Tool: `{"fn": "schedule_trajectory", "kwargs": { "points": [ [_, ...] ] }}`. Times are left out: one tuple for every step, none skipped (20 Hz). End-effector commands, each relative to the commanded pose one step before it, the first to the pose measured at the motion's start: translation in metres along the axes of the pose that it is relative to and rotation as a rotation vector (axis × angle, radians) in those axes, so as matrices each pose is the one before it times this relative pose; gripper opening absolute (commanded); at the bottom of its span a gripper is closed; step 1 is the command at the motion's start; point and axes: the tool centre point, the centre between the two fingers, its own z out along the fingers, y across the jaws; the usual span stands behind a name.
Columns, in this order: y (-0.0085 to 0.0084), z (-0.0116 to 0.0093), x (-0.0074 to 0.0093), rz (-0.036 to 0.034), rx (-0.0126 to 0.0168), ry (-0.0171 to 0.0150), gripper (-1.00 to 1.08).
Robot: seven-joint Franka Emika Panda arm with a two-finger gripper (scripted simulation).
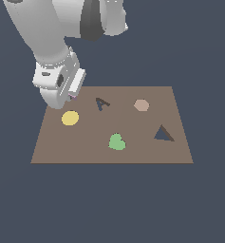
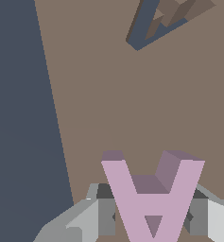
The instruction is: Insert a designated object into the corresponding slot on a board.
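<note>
Gripper (image 2: 151, 217) clamped on A block (image 2: 151, 198) w/ slot (image 1: 102, 103) nearby
Prob light, rigid, slick sides; best held across the outer legs, over board (image 1: 85, 147).

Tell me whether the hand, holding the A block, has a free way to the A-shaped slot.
Probably yes. The hand grips the A block, and only bare board lies between it and the A-shaped slot.
</note>
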Motion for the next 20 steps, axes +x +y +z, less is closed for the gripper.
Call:
{"fn": "schedule_trajectory", "kwargs": {
  "points": [
    [-0.00182,-0.00045,0.00660,0.03841,-0.00040,0.00002,-1.00],
    [-0.00090,-0.00015,0.00296,0.01805,-0.00004,-0.00001,-1.00],
    [-0.00095,-0.00016,0.00315,0.01916,-0.00004,-0.00001,-1.00],
    [-0.00100,-0.00017,0.00335,0.02026,-0.00004,-0.00001,-1.00],
    [-0.00104,-0.00018,0.00353,0.02137,-0.00004,-0.00001,-1.00],
    [-0.00109,-0.00019,0.00372,0.02248,-0.00004,-0.00001,-1.00],
    [-0.00113,-0.00020,0.00392,0.02357,-0.00004,-0.00001,-1.00],
    [-0.00118,-0.00021,0.00411,0.02468,-0.00004,-0.00001,-1.00],
    [-0.00122,-0.00022,0.00430,0.02577,-0.00004,-0.00001,-1.00],
    [-0.00126,-0.00023,0.00450,0.02687,-0.00004,0.00000,-1.00],
    [-0.00130,-0.00023,0.00470,0.02798,-0.00004,0.00000,-1.00],
    [-0.00134,-0.00024,0.00490,0.02910,-0.00003,0.00000,-1.00],
    [-0.00134,-0.00025,0.00500,0.02957,-0.00003,0.00000,-1.00],
    [-0.00128,-0.00024,0.00483,0.02851,-0.00003,0.00000,-1.00],
    [-0.00122,-0.00023,0.00466,0.02739,-0.00002,0.00000,-1.00],
    [-0.00116,-0.00022,0.00448,0.02628,-0.00002,0.00000,-1.00],
    [-0.00110,-0.00021,0.00430,0.02518,-0.00001,0.00000,-1.00],
    [-0.00103,-0.00020,0.00412,0.02409,-0.00001,0.00000,-1.00],
    [-0.00098,-0.00019,0.00395,0.02300,-0.00001,-0.00001,-1.00],
    [-0.00092,-0.00018,0.00377,0.02191,-0.00001,-0.00001,-1.00]
  ]
}}
